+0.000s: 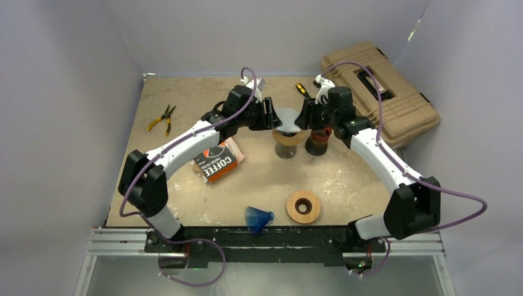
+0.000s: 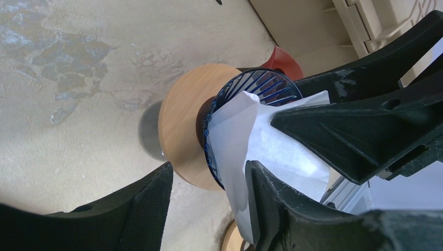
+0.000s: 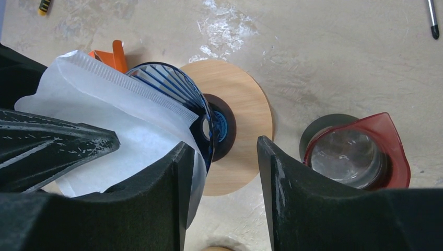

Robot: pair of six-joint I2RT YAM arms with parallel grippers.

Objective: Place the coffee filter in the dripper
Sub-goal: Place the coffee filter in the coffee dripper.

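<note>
Filter point(image 3: 112, 112) in dripper point(image 3: 170, 83), dripper on stand point(image 3: 246, 107)

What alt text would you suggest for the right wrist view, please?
A white paper filter sits partly inside a blue ribbed dripper resting on a round wooden base. The open right end effector frames the foreground, and a red-rimmed glass vessel stands on the table to the right.

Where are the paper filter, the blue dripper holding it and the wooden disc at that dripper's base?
paper filter point(image 3: 104, 125), right wrist view, on its white side.
blue dripper point(image 3: 175, 86), right wrist view, on its ribbed wall.
wooden disc point(image 3: 248, 107), right wrist view, on its bare face.
</note>
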